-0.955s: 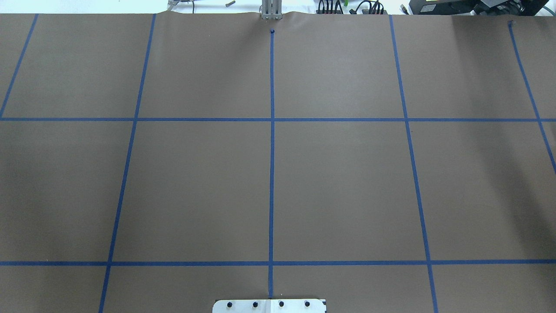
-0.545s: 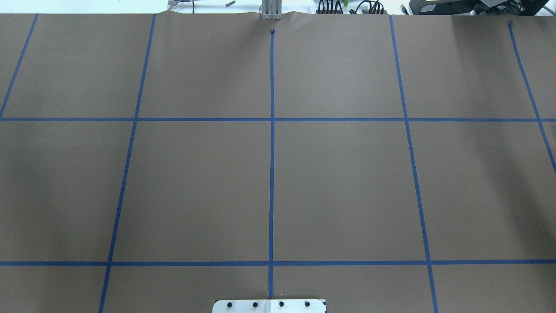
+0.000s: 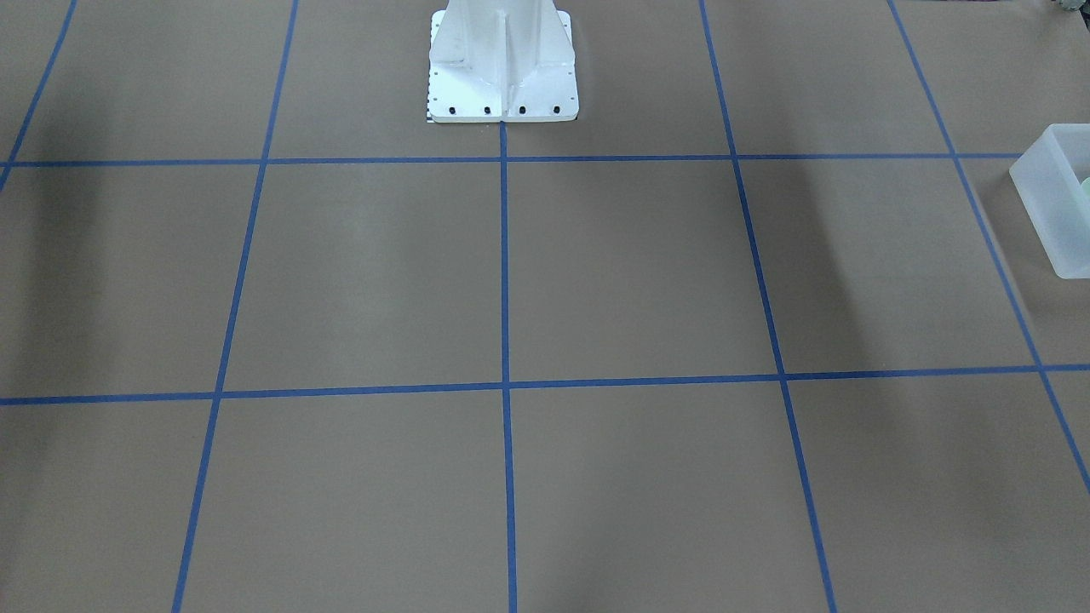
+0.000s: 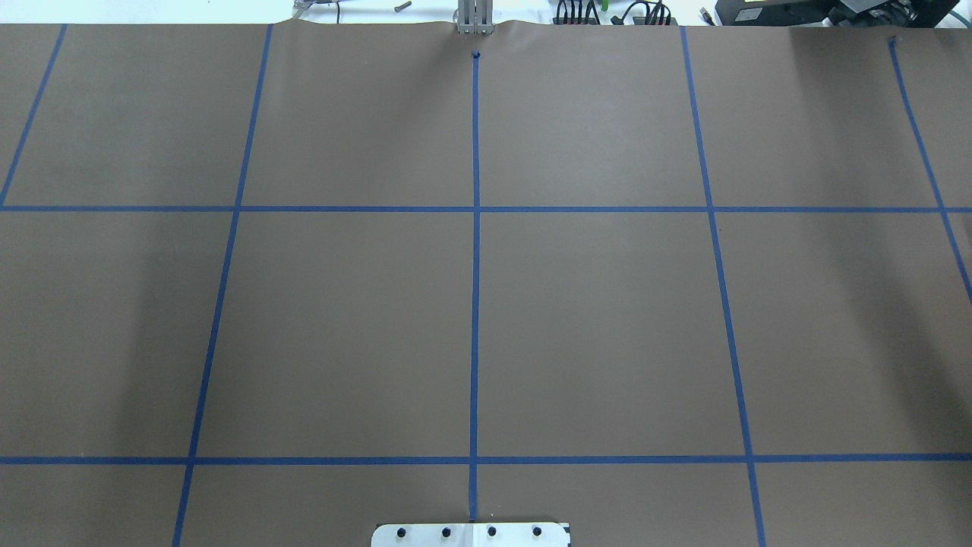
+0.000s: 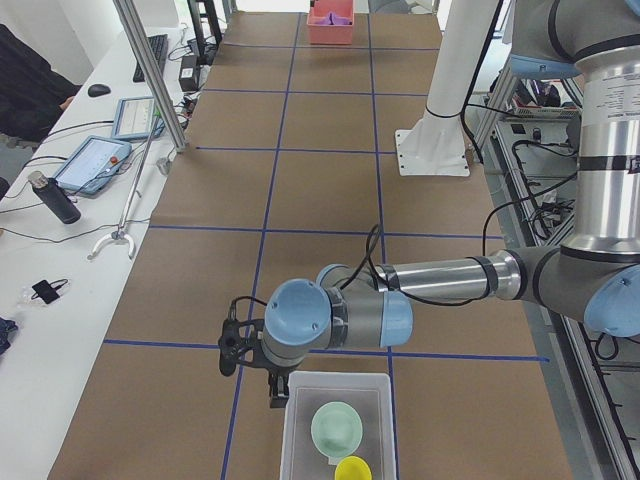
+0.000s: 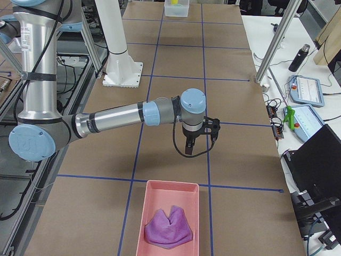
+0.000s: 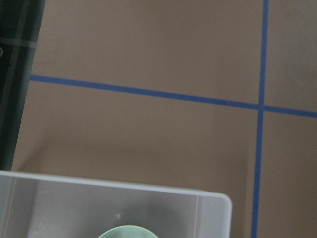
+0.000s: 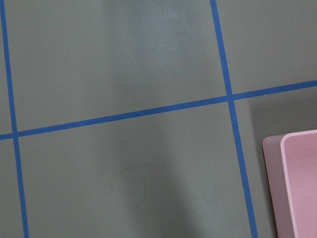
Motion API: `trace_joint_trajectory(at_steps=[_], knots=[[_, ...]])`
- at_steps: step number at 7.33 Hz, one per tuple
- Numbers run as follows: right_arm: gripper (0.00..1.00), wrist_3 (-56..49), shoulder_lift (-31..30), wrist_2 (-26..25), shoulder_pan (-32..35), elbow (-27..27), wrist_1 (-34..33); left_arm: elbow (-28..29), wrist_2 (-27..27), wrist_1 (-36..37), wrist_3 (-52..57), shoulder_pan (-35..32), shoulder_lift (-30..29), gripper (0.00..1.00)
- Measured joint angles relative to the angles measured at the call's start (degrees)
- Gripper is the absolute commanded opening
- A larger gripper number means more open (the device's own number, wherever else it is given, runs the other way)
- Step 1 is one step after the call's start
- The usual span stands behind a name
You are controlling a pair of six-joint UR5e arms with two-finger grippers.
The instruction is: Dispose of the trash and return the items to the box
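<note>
The frosted-white box [image 5: 338, 385] stands at the table's end near the left arm. The mint-green bowl [image 5: 336, 430] and the yellow cup [image 5: 352, 468] lie inside it. My left gripper [image 5: 256, 368] hangs just beside the box's far-left corner, outside it; I cannot tell if it is open or shut. The left wrist view shows the box's rim [image 7: 124, 186] and the bowl's edge [image 7: 128, 232] but no fingers. The box's corner shows in the front view [image 3: 1052, 204]. My right gripper [image 6: 199, 140] hovers over bare table beyond the pink bin; I cannot tell its state.
A pink bin [image 6: 169, 188] holding a crumpled purple cloth [image 6: 169, 228] stands at the right end of the table; its corner shows in the right wrist view [image 8: 297, 183]. A white post stands at the middle of the table's long edge. Tablets and a bottle [image 5: 50, 198] lie on the side bench.
No object or arm shows in the overhead view in any of the three frames. Only a soft shadow at the left of the table has grown darker.
</note>
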Motion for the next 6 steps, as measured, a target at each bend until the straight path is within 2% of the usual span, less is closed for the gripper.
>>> trace_joint_trajectory(at_steps=[1,3,5,6], knots=[[1.0,-0.1,0.11,-0.34,-0.33,-0.36,0.07,-4.4,0.37,0.84,-0.48,1.92,-0.56,0.98],[1.0,-0.41,0.64,-0.88,-1.04,-1.29,0.19,-9.46,5.56,0.63,-3.84,9.39,-1.78,0.98],[1.0,-0.44,0.75,-1.35,-1.42,-3.44,0.17,-8.67,8.61,0.16,-5.11,12.9,-1.15,0.98],[1.0,-0.67,0.47,-3.33,-1.48,-4.26,0.17,-8.1,8.74,-0.44,-5.1,13.26,0.27,0.98]])
